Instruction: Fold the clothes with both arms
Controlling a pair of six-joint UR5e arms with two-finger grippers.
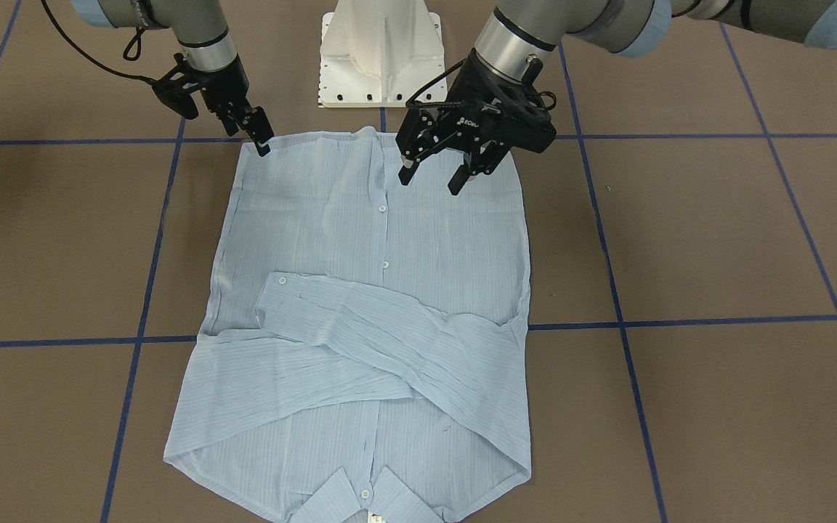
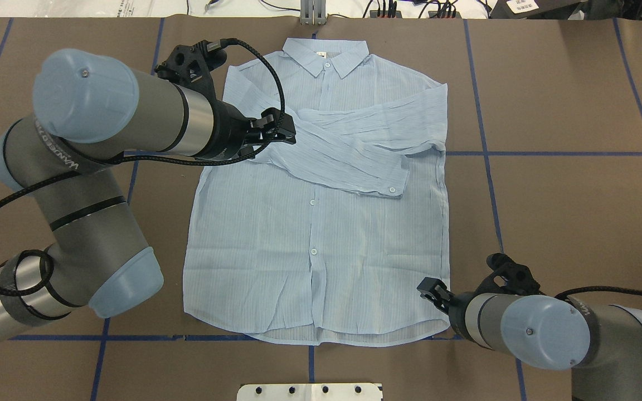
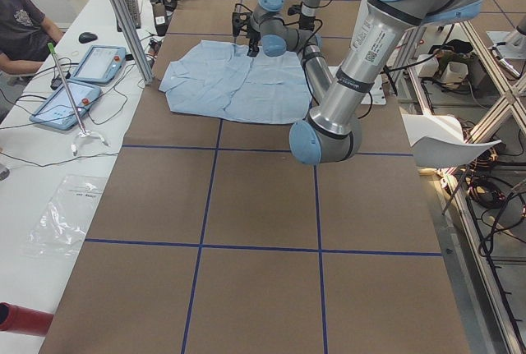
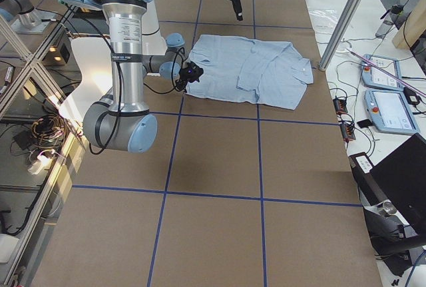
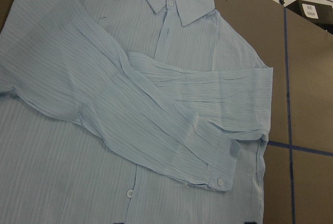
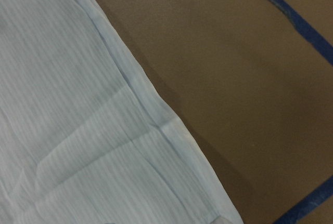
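Near edge, robot side: the white pedestal base [image 1: 381, 51] is seen at the middle of that edge. The shirt [image 2: 265, 234] is laid flat on the brown tabletop [image 2: 566, 223] directly in front of it. It lies front up and buttoned, with the hem toward the near edge and the collar toward the far edge. It is roughly centred between the two ends.

The right tool [image 1: 261, 138] is set low at the hem corner [image 6: 223, 211] on the robot's right, with its tip at or on the cloth. The fingers are wide open, so no cloth is pinched yet (the right wrist view gives just the side edge, that corner and bare tabletop).

Mid-tabletop: small white buttons [image 2: 314, 252] are lined up along the placket. The body is mostly smooth, with light creases near the hem.

Further out: both sleeves are folded across the chest and crossed. The top sleeve [image 2: 343, 161] comes from the robot's left. Its cuff [image 2: 393, 186] is buttoned and ends near the shirt's right side edge. The left tool [image 1: 431, 181] is held well above the cloth over the middle of the shirt, jaws spread wide and holding nothing.

Far edge: the collar [image 2: 349, 55] and white neck label [image 2: 321, 54] are found just short of it. The tabletop is gridded with blue tape lines [image 2: 566, 153].
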